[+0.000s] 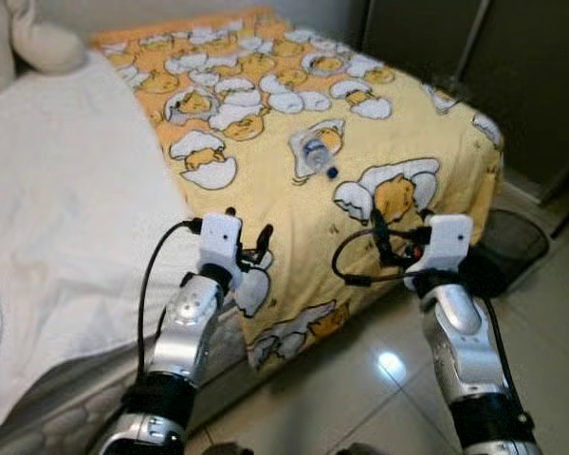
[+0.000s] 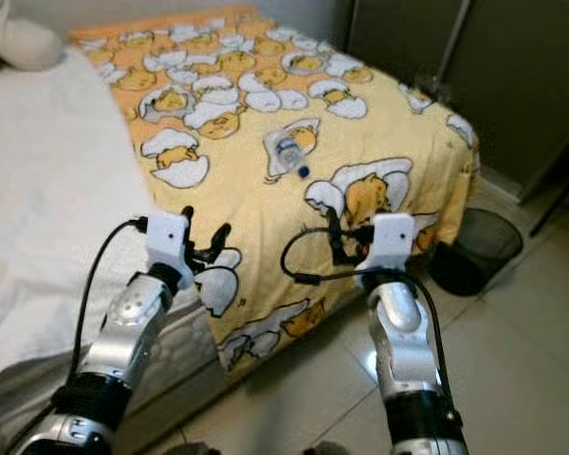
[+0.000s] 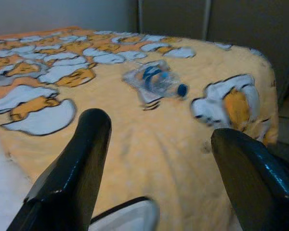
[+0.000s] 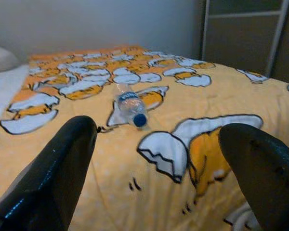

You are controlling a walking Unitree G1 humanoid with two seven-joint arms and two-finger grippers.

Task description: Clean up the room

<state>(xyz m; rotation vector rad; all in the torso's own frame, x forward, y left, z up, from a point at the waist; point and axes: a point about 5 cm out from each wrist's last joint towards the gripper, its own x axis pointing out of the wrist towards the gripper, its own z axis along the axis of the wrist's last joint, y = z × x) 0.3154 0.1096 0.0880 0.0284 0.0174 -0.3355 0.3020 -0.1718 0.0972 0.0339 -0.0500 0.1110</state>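
Bottle lying loose on yellow blanket, ahead of left gripper and right gripper, both spread wide, ready for pickup.

Cut-off, hidden and blurred parts

The pillow and white sheet ran off the head view's edge. The dark bin sat partly hidden behind the blanket corner. The bottle looked blurred in the left wrist view, its label unreadable. Both arms were cropped at the bottom edge.
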